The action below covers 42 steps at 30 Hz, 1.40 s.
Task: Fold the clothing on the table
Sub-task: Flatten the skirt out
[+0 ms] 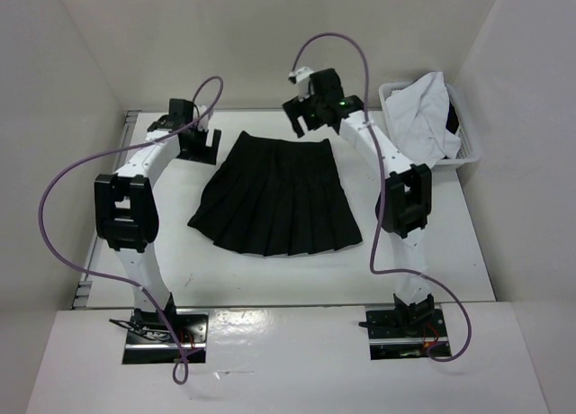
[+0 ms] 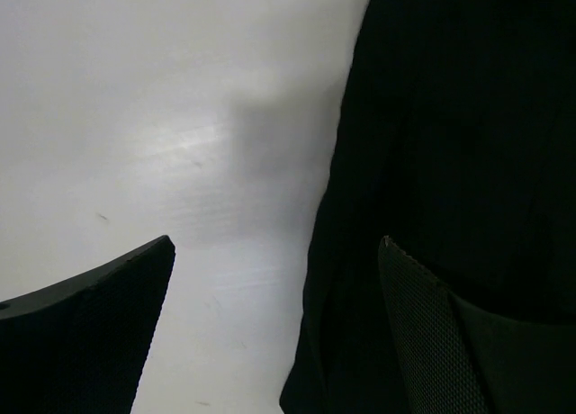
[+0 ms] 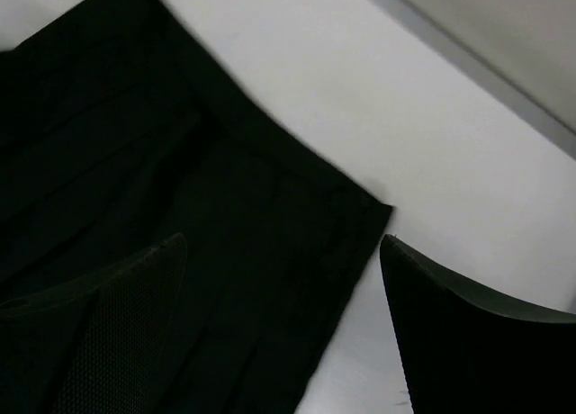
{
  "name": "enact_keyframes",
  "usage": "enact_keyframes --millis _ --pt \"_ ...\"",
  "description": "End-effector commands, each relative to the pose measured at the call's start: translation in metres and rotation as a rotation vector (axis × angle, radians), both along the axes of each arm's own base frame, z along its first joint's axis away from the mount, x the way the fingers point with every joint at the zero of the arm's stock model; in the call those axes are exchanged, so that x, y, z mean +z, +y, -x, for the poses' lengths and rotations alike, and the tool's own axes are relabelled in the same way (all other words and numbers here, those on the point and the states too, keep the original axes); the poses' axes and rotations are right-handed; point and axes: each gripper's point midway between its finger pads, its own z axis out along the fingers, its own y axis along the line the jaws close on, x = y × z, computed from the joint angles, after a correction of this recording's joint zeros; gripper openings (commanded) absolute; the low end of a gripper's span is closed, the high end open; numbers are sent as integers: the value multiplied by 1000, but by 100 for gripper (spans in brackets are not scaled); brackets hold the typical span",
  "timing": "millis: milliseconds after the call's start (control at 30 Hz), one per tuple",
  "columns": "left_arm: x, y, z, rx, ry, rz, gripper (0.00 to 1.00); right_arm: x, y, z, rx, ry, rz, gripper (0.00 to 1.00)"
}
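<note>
Top view: black pleated skirt [image 1: 274,198] lies flat and spread approx mid-table [image 1: 180,270], between the two arms. Waistband is at the far end, and the wide hem faces the arm bases. L gripper [image 1: 198,148] is just beside the waistband's left corner, over bare white. R gripper [image 1: 301,124] is over the waistband's right corner. From up here can't tell if either touches the cloth, or how wide the jaws stand. At far right a white basket [image 1: 470,148] holds a crumpled white garment [image 1: 421,117], well apart from the skirt. Purple cables [image 1: 54,198] loop off both arms.

L wrist view: this settles the L jaws. They're wide apart w/ nothing between them. Of the fingers [image 2: 90,342], the left one is over bare table and the right one over black fabric; the skirt's edge runs down between them. The fabric is too dark here to make out pleats.

R wrist view: R jaws are also spread wide and hold nothing. One finger is over the skirt and the other over white table. The waistband's corner sits between them, w/ faint pleat lines showing. A grey band [image 3: 504,45] crosses top right beyond the table; can't tell what it is.
</note>
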Motion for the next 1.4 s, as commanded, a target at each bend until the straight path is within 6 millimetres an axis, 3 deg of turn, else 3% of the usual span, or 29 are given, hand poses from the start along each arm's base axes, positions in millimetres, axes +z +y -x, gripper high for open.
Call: enact_keyframes --millis 0,167,233,267,400,500,533,667,967,1067,1167,1200,1267,1300,1367 --pt "-36 -12 32 -45 128 24 100 -10 22 37 115 63 42 92" --pt "-59 -16 46 -68 156 24 97 -53 6 42 60 120 116 89" --pt "-65 -16 50 -68 166 24 91 -56 4 42 59 110 127 87" --pt "-69 -16 54 -68 179 23 76 -63 -4 43 42 126 140 86" --pt "-80 -15 60 -67 204 22 56 -71 -13 45 27 141 152 86" --pt "-87 -19 69 -80 229 42 35 -70 -19 43 10 134 155 86" --pt "-91 -21 73 -86 242 53 19 -72 -19 43 10 134 155 86" --pt "-103 -24 94 -96 326 72 0 -77 -24 41 2 143 158 86" --pt "-99 -35 141 -150 415 124 0 -90 -19 38 18 165 152 85" --pt "-92 -34 156 -173 434 123 0 -89 -16 37 25 167 146 85" --pt "-70 -33 164 -194 402 114 2 -85 -15 35 25 158 142 85" --pt "-56 -33 163 -197 364 113 23 -85 -15 35 25 158 142 85" --pt "-36 -31 156 -206 303 99 42 -85 -14 36 32 160 137 85" --pt "-23 -32 151 -208 260 98 59 -85 -14 36 26 163 130 85" --pt "-9 -31 138 -204 199 85 66 -87 -11 34 32 165 125 83"
